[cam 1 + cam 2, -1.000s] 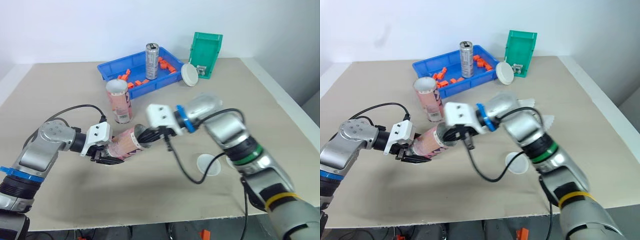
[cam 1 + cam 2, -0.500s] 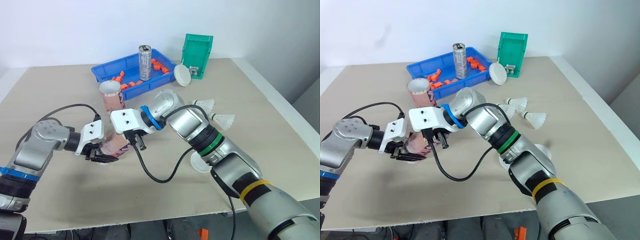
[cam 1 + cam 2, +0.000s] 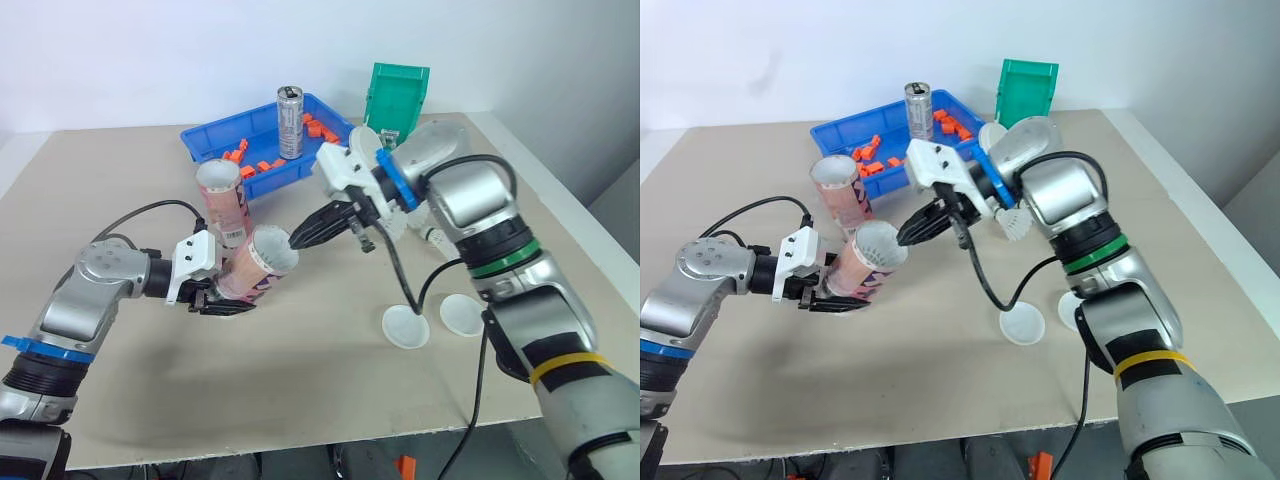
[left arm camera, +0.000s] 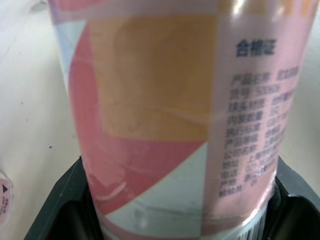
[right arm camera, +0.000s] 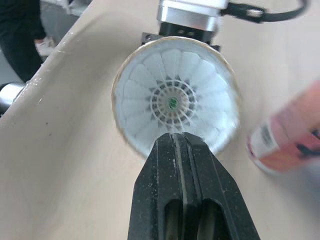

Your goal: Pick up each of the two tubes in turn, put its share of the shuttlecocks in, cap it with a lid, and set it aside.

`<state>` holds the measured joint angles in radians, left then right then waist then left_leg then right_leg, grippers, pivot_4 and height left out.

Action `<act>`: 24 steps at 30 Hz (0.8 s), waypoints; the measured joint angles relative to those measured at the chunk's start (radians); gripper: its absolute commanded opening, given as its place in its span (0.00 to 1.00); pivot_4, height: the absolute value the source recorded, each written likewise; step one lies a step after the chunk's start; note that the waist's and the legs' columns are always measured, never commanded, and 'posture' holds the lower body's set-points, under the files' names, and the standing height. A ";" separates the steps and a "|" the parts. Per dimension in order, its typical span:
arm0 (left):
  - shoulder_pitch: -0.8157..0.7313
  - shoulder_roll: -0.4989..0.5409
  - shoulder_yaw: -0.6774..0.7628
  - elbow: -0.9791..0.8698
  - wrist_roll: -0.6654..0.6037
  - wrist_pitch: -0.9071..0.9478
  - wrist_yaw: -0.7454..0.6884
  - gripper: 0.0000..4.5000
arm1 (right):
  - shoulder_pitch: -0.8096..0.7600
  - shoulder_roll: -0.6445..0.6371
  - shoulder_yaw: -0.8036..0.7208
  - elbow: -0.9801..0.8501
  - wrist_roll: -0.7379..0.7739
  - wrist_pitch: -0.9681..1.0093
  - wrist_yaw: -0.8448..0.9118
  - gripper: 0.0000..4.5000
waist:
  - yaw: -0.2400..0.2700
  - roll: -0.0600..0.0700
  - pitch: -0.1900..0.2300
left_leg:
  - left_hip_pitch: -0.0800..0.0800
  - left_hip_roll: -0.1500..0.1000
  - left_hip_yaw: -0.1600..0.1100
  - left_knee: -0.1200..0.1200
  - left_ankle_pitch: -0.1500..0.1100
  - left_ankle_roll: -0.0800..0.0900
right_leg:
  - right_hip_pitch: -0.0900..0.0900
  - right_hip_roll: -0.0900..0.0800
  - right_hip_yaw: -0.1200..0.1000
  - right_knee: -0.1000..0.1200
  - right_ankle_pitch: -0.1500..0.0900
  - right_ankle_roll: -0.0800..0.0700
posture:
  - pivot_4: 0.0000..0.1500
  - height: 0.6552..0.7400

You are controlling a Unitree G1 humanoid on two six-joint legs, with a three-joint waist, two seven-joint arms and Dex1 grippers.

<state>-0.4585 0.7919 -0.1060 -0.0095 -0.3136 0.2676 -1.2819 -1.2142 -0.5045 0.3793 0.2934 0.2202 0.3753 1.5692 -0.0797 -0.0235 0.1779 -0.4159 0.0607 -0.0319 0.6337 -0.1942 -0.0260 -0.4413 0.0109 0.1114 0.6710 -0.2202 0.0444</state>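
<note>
Left gripper (image 4: 177, 202) is clamped on a pink cardboard tube (image 4: 165, 125). Its two black fingers (image 4: 57, 205) press on opposite flanks, with no gap visible at either contact. The tube stands between the fingers and extends well beyond their tips. Its wrap has orange, red and pale blue panels, with a column of dark blue printed characters on the side nearer one finger. The beige tabletop (image 4: 25, 100) lies outboard of both fingers. A small pink scrap (image 4: 4, 194) with a black triangle mark lies outside one finger; identity unclear.

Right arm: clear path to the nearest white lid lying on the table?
Probably yes. The right gripper is shut and empty at the tube mouth; the lid lies flat on bare table, nothing on it, though the arm's cable hangs close.
</note>
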 measured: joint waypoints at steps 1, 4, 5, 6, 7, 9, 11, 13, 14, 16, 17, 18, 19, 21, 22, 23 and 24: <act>0.006 -0.003 0.001 -0.001 -0.002 0.000 0.003 0.72 | 0.007 -0.012 -0.007 -0.013 0.007 0.008 0.000 0.02 | 0.000 0.000 0.000 | 0.000 0.000 0.000 0.000 0.000 0.000 | 0.000 0.000 0.000 0.000 0.000 0.000 | 1.00 1.00; 0.030 -0.030 0.009 -0.005 -0.024 0.001 0.017 0.72 | 0.081 -0.093 -0.048 -0.093 0.032 0.046 -0.003 0.02 | 0.003 -0.001 0.000 | -0.001 0.000 0.000 0.000 0.000 0.000 | 0.000 0.000 0.000 0.000 -0.001 0.001 | 1.00 1.00; 0.034 -0.058 0.022 -0.009 -0.039 -0.002 0.031 0.72 | 0.141 -0.146 -0.075 -0.155 0.042 0.061 -0.007 0.02 | 0.008 0.000 0.001 | -0.002 -0.001 -0.001 0.001 0.000 0.000 | 0.000 0.000 0.000 0.000 -0.001 0.001 | 1.00 1.00; 0.038 -0.069 0.030 -0.012 -0.046 -0.006 0.035 0.72 | 0.160 -0.165 -0.080 -0.166 0.043 0.065 -0.007 0.02 | 0.009 0.000 0.001 | -0.002 -0.001 -0.001 0.001 0.000 0.000 | 0.000 0.000 0.000 0.000 -0.002 0.001 | 1.00 1.00; 0.039 -0.096 0.037 -0.016 -0.059 -0.011 0.048 0.72 | 0.213 -0.213 -0.105 -0.217 0.050 0.074 -0.014 0.02 | 0.013 0.000 0.001 | -0.003 -0.001 -0.001 0.001 0.000 0.000 | 0.000 0.000 0.000 -0.001 -0.002 0.002 | 1.00 1.00; 0.045 -0.138 0.048 -0.023 -0.079 -0.022 0.068 0.72 | 0.270 -0.272 -0.126 -0.262 0.050 0.080 -0.020 0.02 | 0.015 0.000 0.001 | -0.004 -0.002 -0.001 0.002 -0.001 -0.001 | 0.000 -0.001 0.001 -0.002 -0.002 0.002 | 1.00 1.00; 0.054 -0.229 0.051 -0.038 -0.101 -0.037 0.106 0.72 | 0.368 -0.383 -0.155 -0.315 0.042 0.080 -0.025 0.02 | 0.027 0.000 0.001 | -0.004 -0.003 -0.001 0.002 -0.001 -0.001 | 0.001 -0.002 0.001 -0.002 -0.002 0.004 | 1.00 1.00; 0.064 -0.280 0.044 -0.040 -0.108 -0.054 0.126 0.72 | 0.434 -0.446 -0.169 -0.337 0.028 0.075 -0.026 0.02 | 0.028 0.000 0.001 | -0.004 -0.003 0.000 0.002 -0.001 -0.001 | 0.001 -0.002 0.003 -0.003 -0.001 0.005 | 1.00 1.00; 0.065 -0.285 0.043 -0.039 -0.108 -0.055 0.128 0.72 | 0.440 -0.452 -0.171 -0.339 0.027 0.074 -0.026 0.02 | 0.026 0.000 0.001 | -0.003 -0.003 0.001 0.002 -0.001 -0.001 | 0.000 -0.002 0.003 -0.003 -0.001 0.005 | 1.00 1.00; 0.073 -0.334 0.032 -0.028 -0.102 -0.094 0.141 0.72 | 0.496 -0.505 -0.176 -0.369 0.013 0.052 -0.024 0.02 | 0.022 0.001 0.001 | -0.001 -0.003 0.001 0.002 -0.001 -0.001 | 0.001 -0.001 0.004 -0.003 0.000 0.004 | 1.00 1.00; 0.081 -0.348 0.024 -0.015 -0.098 -0.111 0.141 0.72 | 0.505 -0.513 -0.176 -0.370 0.006 0.046 -0.024 0.02 | 0.021 0.000 0.001 | 0.001 -0.003 0.002 0.002 -0.001 -0.001 | 0.002 -0.001 0.004 -0.003 0.000 0.004 | 1.00 1.00; 0.083 -0.365 0.016 0.012 -0.087 -0.134 0.143 0.72 | 0.514 -0.523 -0.173 -0.375 -0.007 0.033 -0.024 0.02 | 0.021 0.001 0.001 | 0.001 -0.003 0.002 0.002 -0.001 -0.001 | 0.003 -0.001 0.004 -0.003 0.000 0.004 | 1.00 1.00; 0.089 -0.380 0.011 0.036 -0.078 -0.151 0.145 0.72 | 0.518 -0.527 -0.168 -0.375 -0.017 0.028 -0.026 0.15 | 0.021 0.001 0.001 | 0.002 -0.003 0.002 0.002 -0.001 -0.001 | 0.003 -0.001 0.005 -0.003 -0.001 0.001 | 1.00 1.00; 0.097 -0.399 -0.011 0.097 -0.051 -0.195 0.148 0.72 | 0.518 -0.526 -0.144 -0.375 -0.044 0.021 -0.037 0.29 | 0.019 0.001 0.001 | 0.002 -0.003 0.003 0.003 0.000 -0.002 | 0.003 -0.001 0.006 -0.003 0.000 0.001 | 1.00 1.00; 0.104 -0.437 -0.022 0.183 -0.021 -0.272 0.153 0.72 | 0.508 -0.498 -0.094 -0.358 -0.099 0.019 -0.058 0.42 | 0.018 0.000 0.001 | 0.002 -0.004 0.004 0.004 0.000 -0.003 | 0.003 -0.001 0.007 -0.003 0.001 0.002 | 1.00 1.00; 0.104 -0.439 -0.023 0.186 -0.020 -0.277 0.154 0.72 | 0.508 -0.495 -0.090 -0.357 -0.103 0.019 -0.060 0.53 | 0.018 0.000 0.001 | 0.002 -0.004 0.004 0.004 0.001 -0.003 | 0.004 -0.001 0.007 -0.003 0.001 0.002 | 1.00 1.00; 0.104 -0.440 -0.024 0.188 -0.019 -0.283 0.155 0.72 | 0.508 -0.492 -0.084 -0.356 -0.107 0.018 -0.062 0.53 | 0.018 0.000 0.001 | 0.002 -0.004 0.004 0.004 0.001 -0.004 | 0.004 -0.001 0.007 -0.003 0.001 0.002 | 1.00 1.00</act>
<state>-0.3548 0.3520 -0.1297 0.1786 -0.3325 -0.0159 -1.1266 -0.7063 -0.9968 0.2950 -0.0628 0.1133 0.3938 1.5069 -0.0613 -0.0231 0.1789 -0.4137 0.0569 -0.0281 0.6382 -0.1935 -0.0296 -0.4377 0.0097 0.1186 0.6678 -0.2188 0.0464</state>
